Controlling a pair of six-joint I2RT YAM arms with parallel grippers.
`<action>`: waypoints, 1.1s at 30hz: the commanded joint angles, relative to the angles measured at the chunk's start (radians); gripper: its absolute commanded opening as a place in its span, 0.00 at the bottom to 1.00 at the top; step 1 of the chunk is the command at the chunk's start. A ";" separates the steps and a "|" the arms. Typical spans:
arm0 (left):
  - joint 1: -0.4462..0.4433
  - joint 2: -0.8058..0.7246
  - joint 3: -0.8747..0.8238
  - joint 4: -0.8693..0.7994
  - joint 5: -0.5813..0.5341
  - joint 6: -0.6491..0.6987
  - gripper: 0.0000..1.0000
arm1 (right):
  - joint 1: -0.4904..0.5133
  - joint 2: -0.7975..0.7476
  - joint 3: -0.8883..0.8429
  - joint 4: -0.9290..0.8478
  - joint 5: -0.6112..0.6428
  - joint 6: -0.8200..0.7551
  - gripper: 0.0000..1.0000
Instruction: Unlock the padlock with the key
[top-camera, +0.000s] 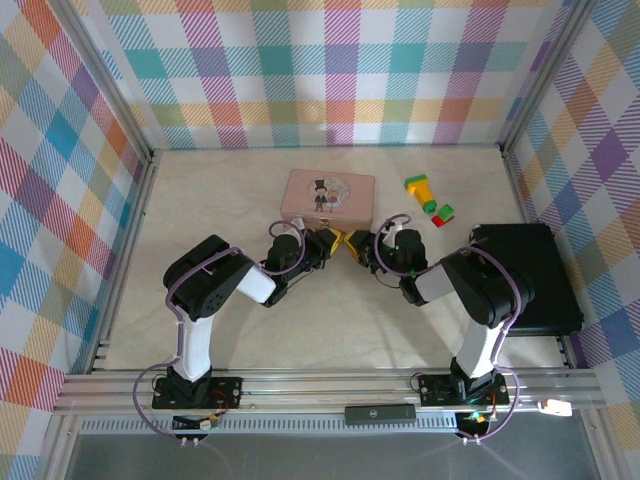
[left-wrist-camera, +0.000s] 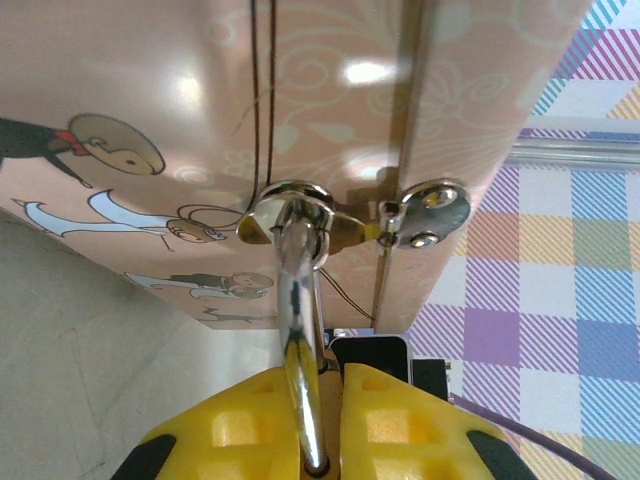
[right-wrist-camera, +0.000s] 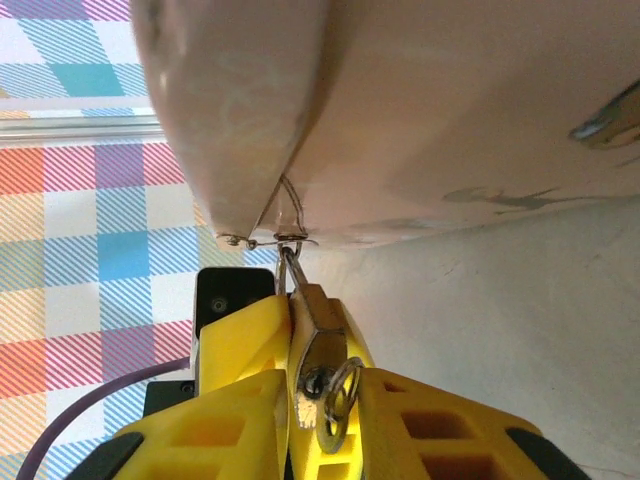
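Padlock (left-wrist-camera: 297, 270) location: lower centre of the left wrist view, at the front clasp (left-wrist-camera: 430, 210) of the pink tin (left-wrist-camera: 150, 80). Its silver shackle runs as a thin bar from between the yellow fingers up to a silver ring on the tin face. Small brass parts show on either side of that ring. How the shackle sits in the clasp cannot be told.

Left gripper (left-wrist-camera: 318, 385): jaws narrow, clamped on the padlock's brass body.

Right gripper (right-wrist-camera: 295, 320): jaws part open around the key (right-wrist-camera: 315, 335). The padlock's brass body lies between the yellow fingers, with a wire ring (right-wrist-camera: 340, 395) at its lower end. The padlock's shackle points up the frame and meets small metal parts at the tin's lower edge. Whether the blade is inside the padlock cannot be told.

Top view: the left gripper (top-camera: 335, 243) and the right gripper (top-camera: 358, 246) meet tip to tip at frame centre, just below the tin (top-camera: 328, 195). A yellow, green and red toy block (top-camera: 428, 197) lies to the right of the tin, apart from it. A black case (top-camera: 530, 275) rests at the right edge of the worktop (top-camera: 220, 190).
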 joint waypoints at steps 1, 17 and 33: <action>-0.016 -0.015 -0.004 0.090 0.010 0.003 0.00 | -0.003 0.018 -0.018 0.076 0.040 0.021 0.26; -0.016 0.007 0.015 0.085 0.000 0.006 0.00 | 0.017 0.025 -0.015 0.061 -0.017 0.039 0.28; -0.014 0.042 0.026 0.108 0.035 0.085 0.00 | 0.001 0.044 -0.032 0.151 -0.020 0.193 0.00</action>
